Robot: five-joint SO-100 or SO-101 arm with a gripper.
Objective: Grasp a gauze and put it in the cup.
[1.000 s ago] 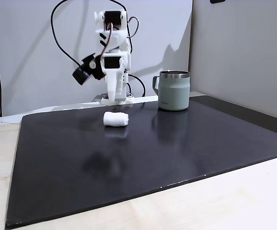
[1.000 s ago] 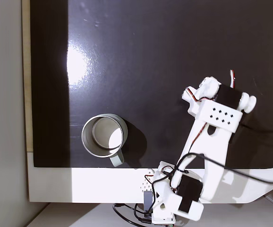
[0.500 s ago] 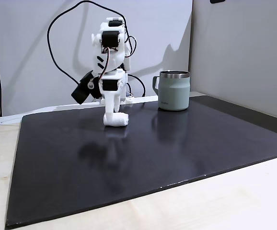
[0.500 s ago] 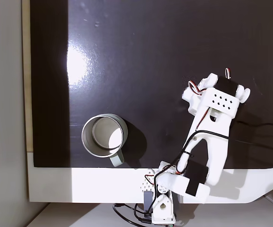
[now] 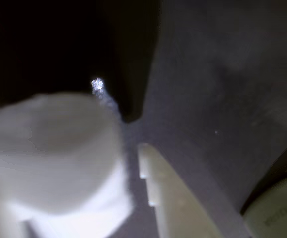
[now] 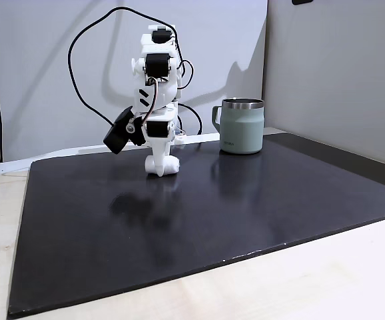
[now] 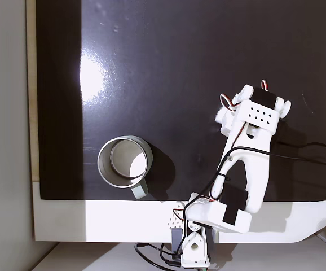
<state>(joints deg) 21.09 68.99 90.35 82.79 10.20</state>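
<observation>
1. Gauze [image 5: 54, 148] was what we saw first: white roll, blurred, v. close to the lens in wrist view, lying on the black mat [image 6: 246, 200].
2. In the side fixed view we saw only a sliver of it [image 6: 173, 166] at the gripper [image 6: 160, 168] tip, well apart from the cup [image 6: 242, 127] and to its left.
3. Gripper was down at mat level w/ the arm [image 7: 247, 169] folded over it; in the top fixed view the arm hid the roll.
4. Jaws: we saw one pale finger [image 5: 168, 198] just beside the roll w/ a thin gap between; whether they were closed on it, we couldn't tell.
5. Cup stood upright nr the mat's back edge, handle toward the arm's base in top view [image 7: 124, 162].
</observation>
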